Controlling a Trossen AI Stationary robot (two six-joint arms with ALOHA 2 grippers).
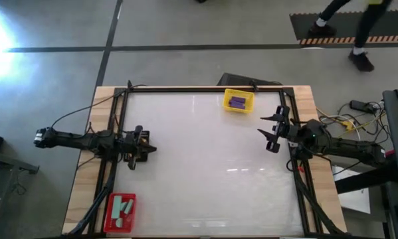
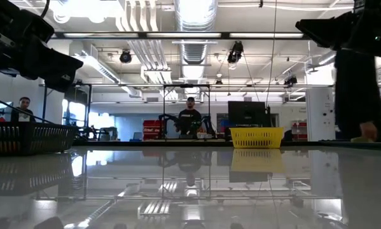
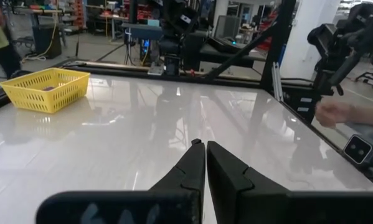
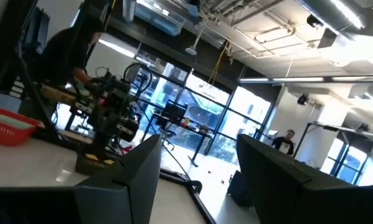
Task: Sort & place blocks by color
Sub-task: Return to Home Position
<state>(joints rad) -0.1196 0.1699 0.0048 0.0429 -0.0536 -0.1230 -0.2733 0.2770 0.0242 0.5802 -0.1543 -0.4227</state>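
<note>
Purple bars [image 1: 237, 102] lie in the yellow tray [image 1: 228, 106] at the table's far edge, right of the middle; the tray also shows in the low view [image 2: 256, 137] and the left wrist view [image 3: 46, 88]. Mint-teal bars [image 1: 121, 207] lie in the red tray [image 1: 109, 219] at the near left corner. Orange pieces show in the black tray. My left gripper [image 1: 152, 149] is shut and empty above the table's left side; its shut fingers show in the left wrist view [image 3: 205, 148]. My right gripper [image 1: 261, 125] is open and empty above the right side; it also shows in the right wrist view [image 4: 198, 163].
A black tray [image 2: 28, 137] stands at the table's left, by my left arm. A dark frame [image 1: 205, 87] runs round the table top. A person's hand [image 3: 335, 113] shows beyond the table's right edge. People stand in the room behind. The middle of the white table top [image 1: 205, 166] is bare.
</note>
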